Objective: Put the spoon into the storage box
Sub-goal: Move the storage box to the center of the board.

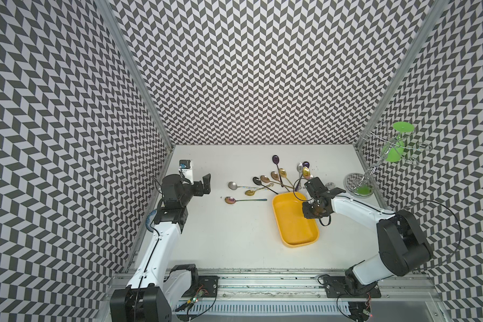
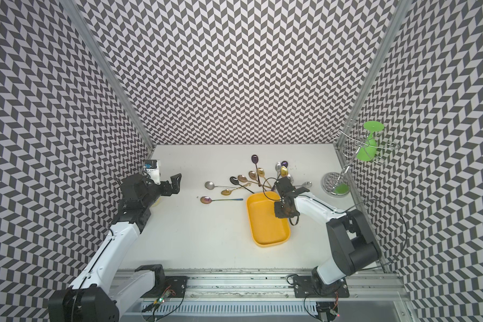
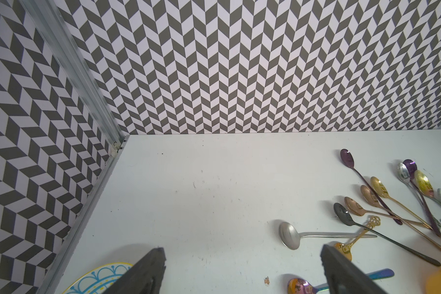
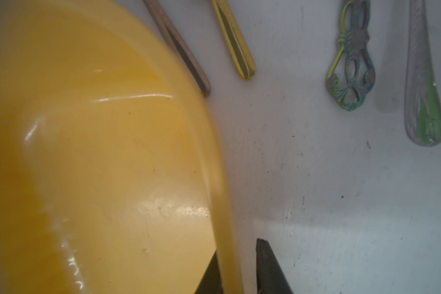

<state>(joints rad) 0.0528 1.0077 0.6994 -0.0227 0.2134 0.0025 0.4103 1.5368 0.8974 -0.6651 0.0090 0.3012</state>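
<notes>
The right gripper (image 4: 237,248) straddles the storage box (image 4: 99,152) rim, jaws narrow, grip uncertain; spoon handles (image 4: 231,38) lie just beyond it.

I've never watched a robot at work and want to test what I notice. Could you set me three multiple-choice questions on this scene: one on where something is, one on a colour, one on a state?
1. Where do the fingers of the right gripper stand?
A. Either side of the storage box rim
B. On a patterned plate
C. Against the back wall

2. What colour is the glass hanging on the wire rack?
A. Red
B. Blue
C. Green

3. How full is the storage box?
A. Heaped full
B. Empty
C. Half full

Answers:
1 A: the right wrist view shows one finger inside the yellow rim and one outside it.
2 C: the glass is bright green in both top views.
3 B: the box's floor is bare, and the spoons all lie on the table.
</notes>
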